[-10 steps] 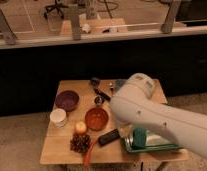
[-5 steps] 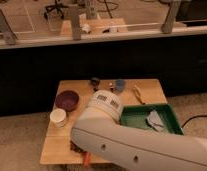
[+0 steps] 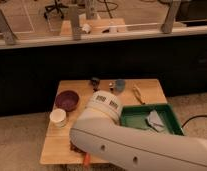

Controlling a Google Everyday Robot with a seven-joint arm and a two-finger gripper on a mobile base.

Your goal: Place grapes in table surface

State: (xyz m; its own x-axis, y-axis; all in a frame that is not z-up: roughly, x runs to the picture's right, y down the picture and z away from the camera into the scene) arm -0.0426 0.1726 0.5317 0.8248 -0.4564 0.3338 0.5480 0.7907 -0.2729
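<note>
My white arm [image 3: 122,135] reaches across the front middle of the light tan wooden table surface [image 3: 56,145] and covers much of it. The gripper is hidden under the arm, somewhere near the table's front left. A dark reddish patch [image 3: 74,146] peeks out at the arm's lower left edge, where the grapes lie; the rest of them is hidden. A small orange-red piece [image 3: 87,160] shows just below it at the table's front edge.
A dark purple bowl [image 3: 66,99] and a white cup [image 3: 58,117] stand at the left. A green tray [image 3: 169,111] with a grey cloth [image 3: 156,120] is at the right. A bluish cup [image 3: 119,85], a small dark object [image 3: 95,81] and a yellowish item [image 3: 139,93] stand at the back.
The arm has swung over the table's front middle. It now covers the orange bowl, the round fruit and most of the grapes, which were plainly in view a second ago.
</note>
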